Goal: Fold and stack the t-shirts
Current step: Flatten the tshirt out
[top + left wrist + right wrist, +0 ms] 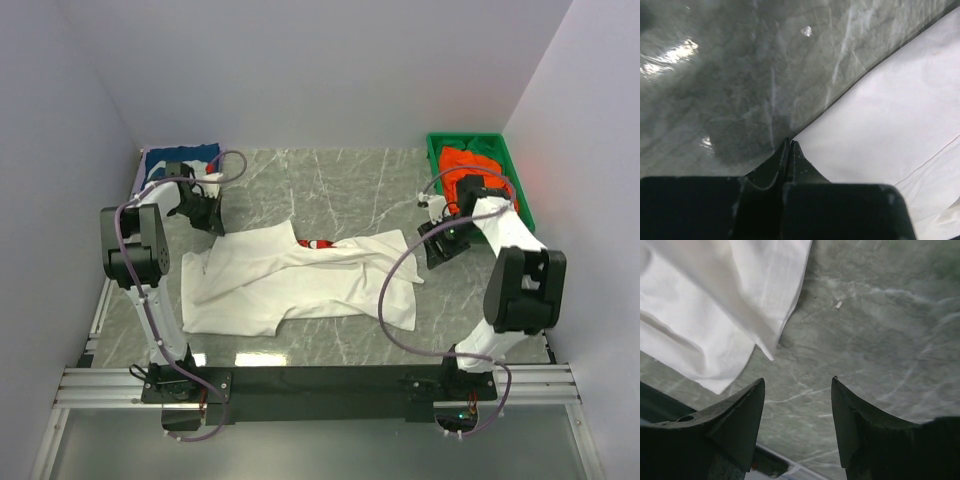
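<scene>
Left wrist, left claw (790, 145) together — pinching white t-shirt (900, 125) unclear, right claw (798, 381) apart

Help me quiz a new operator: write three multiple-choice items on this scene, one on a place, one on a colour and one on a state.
1. Where does the orange t-shirt lie?
A. in the green bin at the far right
B. in the far left corner
C. at the near edge, between the arm bases

2. What colour is the spread t-shirt in the middle?
A. navy
B. white
C. red

3. How does the right claw stand?
A. shut on cloth
B. open, holding nothing
C. shut and empty

Answers:
1. A, as the top view shows orange cloth inside the bin.
2. B, as the cloth laid flat is white.
3. B, as the right wrist view shows its fingers apart with nothing between them.
</scene>
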Controlling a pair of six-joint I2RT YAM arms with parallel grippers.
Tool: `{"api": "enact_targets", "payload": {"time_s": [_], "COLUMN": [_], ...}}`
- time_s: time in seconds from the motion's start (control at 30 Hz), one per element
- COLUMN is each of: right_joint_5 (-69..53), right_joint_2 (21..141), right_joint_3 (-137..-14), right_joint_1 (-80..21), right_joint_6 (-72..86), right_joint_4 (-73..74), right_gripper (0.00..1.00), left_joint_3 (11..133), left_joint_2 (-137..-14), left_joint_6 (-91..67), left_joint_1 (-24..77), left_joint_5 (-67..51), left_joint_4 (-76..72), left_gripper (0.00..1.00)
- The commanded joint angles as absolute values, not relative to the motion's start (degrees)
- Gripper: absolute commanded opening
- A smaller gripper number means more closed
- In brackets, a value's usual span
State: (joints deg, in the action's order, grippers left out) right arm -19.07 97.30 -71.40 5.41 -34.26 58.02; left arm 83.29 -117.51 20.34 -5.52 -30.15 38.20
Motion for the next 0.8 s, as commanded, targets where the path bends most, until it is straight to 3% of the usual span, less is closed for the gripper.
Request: {"api": "enact_targets", "payload": {"time_s": [0.0,0.17,0.53,0.63,0.67,0.7,0.77], "right_joint_5": [-19.9,-16.7,-14.7,-14.5,-14.4,-14.3,-14.1], "right_joint_2": [88.5,88.5,96.8,96.9,97.1,97.2,96.8], "right_joint_3": [-67.4,-62.8,-61.3,-61.0,-61.3,-61.5,-62.0], "right_joint_1": [3.4,-4.2,-6.2,-6.8,-6.7,-6.8,-6.5], "right_joint_6": [-42.3,-43.4,-44.1,-44.4,-44.6,-44.7,-45.2], "right_joint_4": [55.8,49.3,46.2,45.9,46.1,46.4,47.7], "right_gripper": [0.63,0.61,0.52,0.36,0.15,0.02,0.00], "left_joint_3": [86.8,87.1,87.5,87.6,87.7,87.6,86.8], "left_joint_2": [-118.7,-119.3,-118.5,-118.2,-118.0,-117.6,-115.4], "left_joint_6": [21.4,21.5,21.7,21.5,21.5,21.6,21.5], "left_joint_1": [-6.0,-6.0,-6.2,-6.6,-6.8,-7.0,-7.6], "left_joint_5": [-29.5,-29.7,-30.5,-31.2,-31.6,-32.7,-34.3], "left_joint_4": [39.6,39.8,39.9,39.6,39.7,39.6,38.6], "left_gripper": [0.01,0.01,0.01,0.01,0.01,0.01,0.01]}}
